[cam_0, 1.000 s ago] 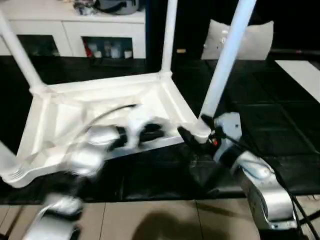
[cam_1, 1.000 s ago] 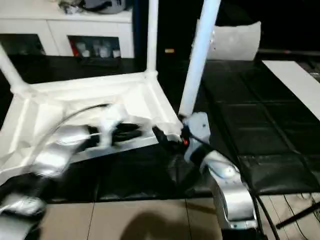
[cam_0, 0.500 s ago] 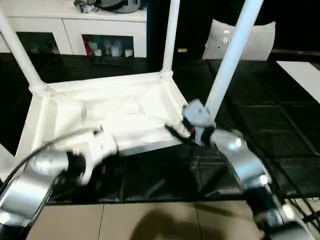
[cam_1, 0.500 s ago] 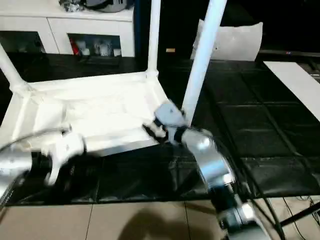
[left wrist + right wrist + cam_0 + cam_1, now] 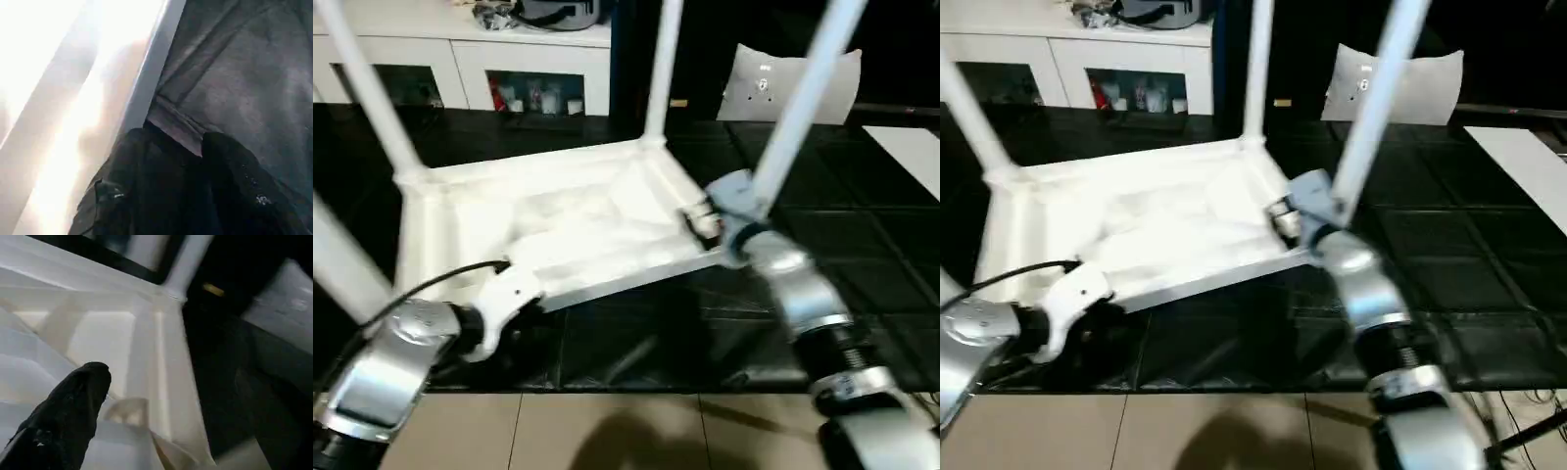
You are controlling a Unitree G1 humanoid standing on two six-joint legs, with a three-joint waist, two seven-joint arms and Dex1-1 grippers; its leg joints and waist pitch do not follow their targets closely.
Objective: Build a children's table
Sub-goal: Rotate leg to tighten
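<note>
The children's table (image 5: 558,220) lies upside down on the black mat, its ribbed underside facing up. White legs stand in its corner sockets: near right (image 5: 803,98), far right (image 5: 661,69), far left (image 5: 372,88), near left (image 5: 337,264). My right gripper (image 5: 703,223) is open over the near right corner, close beside that leg, and one black finger (image 5: 83,391) hovers above the ribs. My left gripper (image 5: 198,147) sits low at the top's near edge (image 5: 146,88). Its two fingers stand slightly apart with nothing between them.
White cabinets with glass doors (image 5: 460,59) line the back. A pale curved panel (image 5: 793,83) and a flat white panel (image 5: 911,147) lie at the back right. The black mat (image 5: 862,225) ends at a tiled floor (image 5: 607,431) near me.
My left arm pulled back from over the ribbed underside to the near edge. My right gripper moved level to just over the near right corner. The camera shifted slightly.
</note>
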